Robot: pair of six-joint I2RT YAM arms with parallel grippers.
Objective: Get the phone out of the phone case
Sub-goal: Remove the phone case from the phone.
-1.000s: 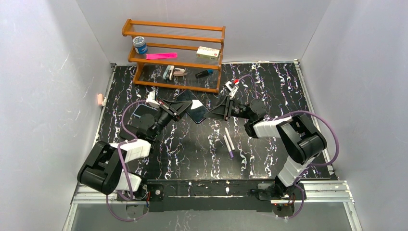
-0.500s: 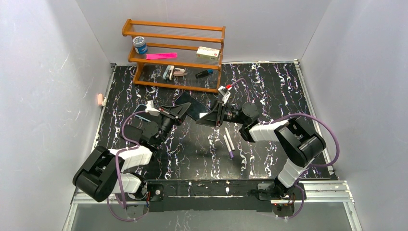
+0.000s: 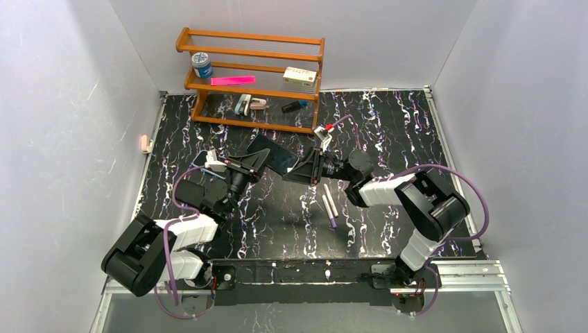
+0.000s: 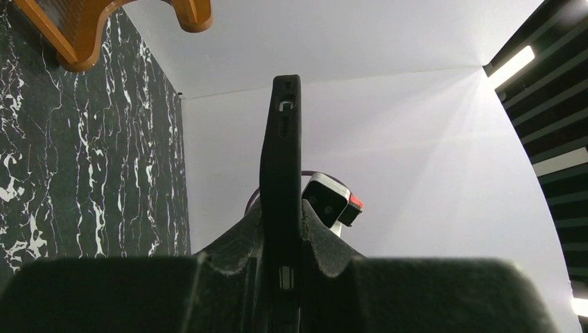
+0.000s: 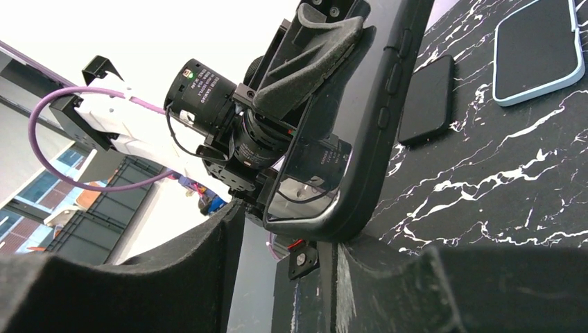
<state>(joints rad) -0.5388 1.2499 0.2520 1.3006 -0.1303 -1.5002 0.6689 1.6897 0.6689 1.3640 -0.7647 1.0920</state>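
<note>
A black phone in a black case (image 3: 272,153) is held up above the table between the two arms. My left gripper (image 3: 254,164) is shut on the case; in the left wrist view the case (image 4: 281,173) stands edge-on, clamped between the pads. My right gripper (image 3: 291,173) is open at the phone's right end. In the right wrist view the case's rounded corner (image 5: 360,139) sits between the spread fingers (image 5: 139,277), close to the right one. The screen's glass reflects my left wrist.
A wooden shelf (image 3: 251,89) with small items stands at the back. Two white pens (image 3: 330,205) lie below my right gripper. A light-blue-rimmed flat case (image 5: 539,50) and a small black slab (image 5: 426,98) lie on the marbled table near my left arm.
My right gripper has moved left and closed in on the phone's end. My left arm has drawn back a little, still holding the case.
</note>
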